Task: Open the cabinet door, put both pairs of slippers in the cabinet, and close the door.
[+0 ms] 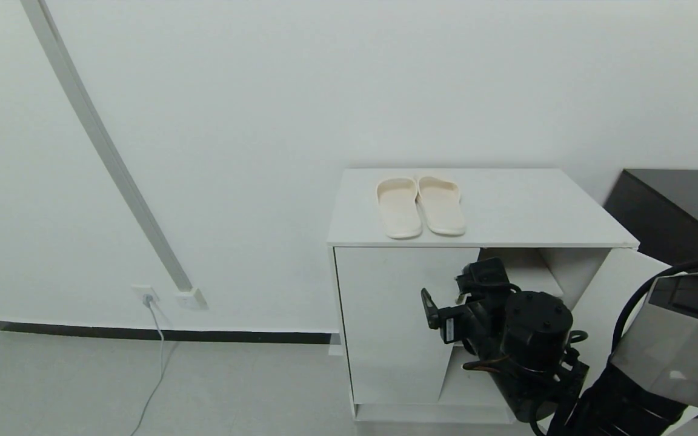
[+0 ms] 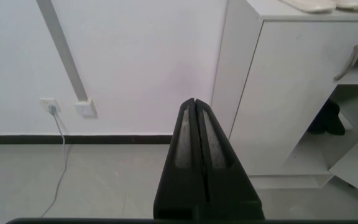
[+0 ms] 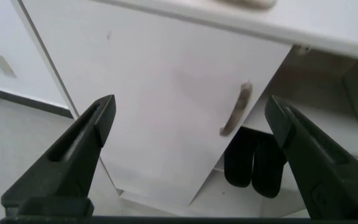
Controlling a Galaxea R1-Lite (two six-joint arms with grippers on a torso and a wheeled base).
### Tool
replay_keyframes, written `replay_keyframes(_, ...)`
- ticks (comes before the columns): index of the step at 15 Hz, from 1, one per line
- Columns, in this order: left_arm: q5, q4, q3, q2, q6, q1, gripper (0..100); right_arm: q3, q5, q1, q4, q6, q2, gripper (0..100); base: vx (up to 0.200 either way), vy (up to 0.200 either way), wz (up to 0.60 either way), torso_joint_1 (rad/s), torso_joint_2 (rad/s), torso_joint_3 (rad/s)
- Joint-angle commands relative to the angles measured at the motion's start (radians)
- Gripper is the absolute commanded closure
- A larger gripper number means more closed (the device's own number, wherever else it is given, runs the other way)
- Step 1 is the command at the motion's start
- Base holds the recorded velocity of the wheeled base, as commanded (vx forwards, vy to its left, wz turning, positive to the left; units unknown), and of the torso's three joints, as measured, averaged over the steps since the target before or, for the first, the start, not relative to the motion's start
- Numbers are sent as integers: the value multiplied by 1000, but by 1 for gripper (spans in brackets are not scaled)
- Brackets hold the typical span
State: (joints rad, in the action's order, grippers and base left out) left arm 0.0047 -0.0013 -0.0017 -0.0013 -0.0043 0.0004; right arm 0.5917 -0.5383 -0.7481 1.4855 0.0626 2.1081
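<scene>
Right wrist view looked straight at the closed white cabinet door (image 3: 160, 87). The right gripper (image 3: 191, 106) was spread wide and held nothing, with the door's slim metal handle (image 3: 236, 109) just past the gap between its fingers. Beyond and below that handle, a pair of black slippers (image 3: 253, 165) sat on the low shelf of the open compartment.

Head view added the top of the white two-door cabinet (image 1: 518, 206). There a pair of cream rubber slippers (image 1: 420, 206) lay side by side, above the right gripper.

Left wrist view had the left gripper (image 2: 194, 102) pressed fully together and empty, well apart from the cabinet's closed side.

Beyond the left gripper were a white wall (image 1: 264, 121), a slanted grey cable duct (image 1: 106, 151), a wall socket (image 1: 145, 295) with a grey cable (image 1: 158, 351), a black skirting strip (image 1: 143, 333) and grey floor (image 1: 82, 381). A dark block of furniture (image 1: 676, 206) stood past the cabinet.
</scene>
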Motion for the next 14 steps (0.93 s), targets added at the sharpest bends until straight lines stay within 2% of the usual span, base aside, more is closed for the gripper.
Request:
replay_keyframes(1, 0, 0, 0, 1, 0, 0, 100, 0, 0, -2, 1, 0, 1, 0, 0, 0, 0, 256, -593, -315)
replay_keyframes(5, 0, 0, 0, 1, 0, 1, 100, -3, 24, -4, 4, 2, 4, 0, 0, 0, 0, 182, -398, -212)
replay_keyframes(8, 0, 0, 0, 1, 0, 1, 100, -12, 47, -7, 75, 34, 24, 0, 0, 0, 0, 14, -24, -15)
replay_keyframes(10, 0, 0, 0, 1, 0, 1, 100, 5, 47, -20, 70, 51, 4, 0, 0, 0, 0, 0, 0, 0)
replay_keyframes(12, 0, 0, 0, 1, 0, 1, 100, 48, 47, -20, -42, 17, -30, 0, 0, 0, 0, 0, 0, 0)
replay_keyframes(14, 0, 0, 0, 1, 0, 1, 100, 91, 47, -24, -232, -49, -94, 0, 0, 0, 0, 0, 0, 0)
